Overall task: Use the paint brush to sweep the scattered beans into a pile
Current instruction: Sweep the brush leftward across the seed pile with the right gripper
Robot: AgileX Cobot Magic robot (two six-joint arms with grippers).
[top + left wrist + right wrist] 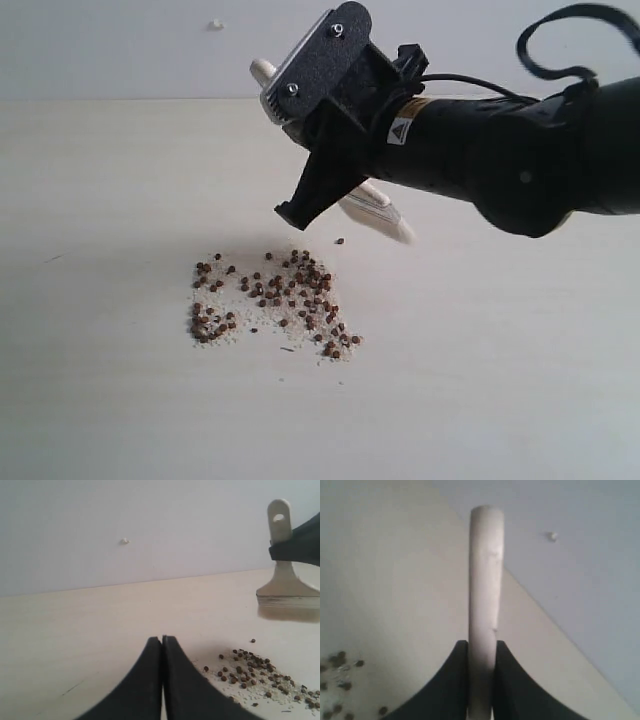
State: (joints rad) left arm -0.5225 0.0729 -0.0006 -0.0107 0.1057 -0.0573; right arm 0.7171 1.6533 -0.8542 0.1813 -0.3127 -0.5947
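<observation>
Leftmost, one left gripper (162,641) shows only in its own wrist view, jaws clenched tip to tip on nothing, held well above the pale desk (100,200). A single white speck (215,24) sits on the wall (120,50) behind.

Next come the beans (275,305), several dozen small reddish-brown ones, too many to count one by one. They lie bare on the desk in one loose patch, wider than it is deep, and are mingled with pale crumbs (250,318). One stray bean (340,241) lies just apart from the patch, on the wall side.

Then there is one paint brush (378,212), held up off the patch and to its right. In the exterior view its long axis slants from the rounded handle end at upper left down to the white bristles at lower right. In the left wrist view it stands nearly upright, holed handle end on top, grey band and bristles pointing down at the desk. The bristles seem to hang clear of the surface, near the beans without touching them.

Last, one right gripper (482,646) reaches in from the right, its two black jaws grasping the brush handle partway along, one on each flat face.
</observation>
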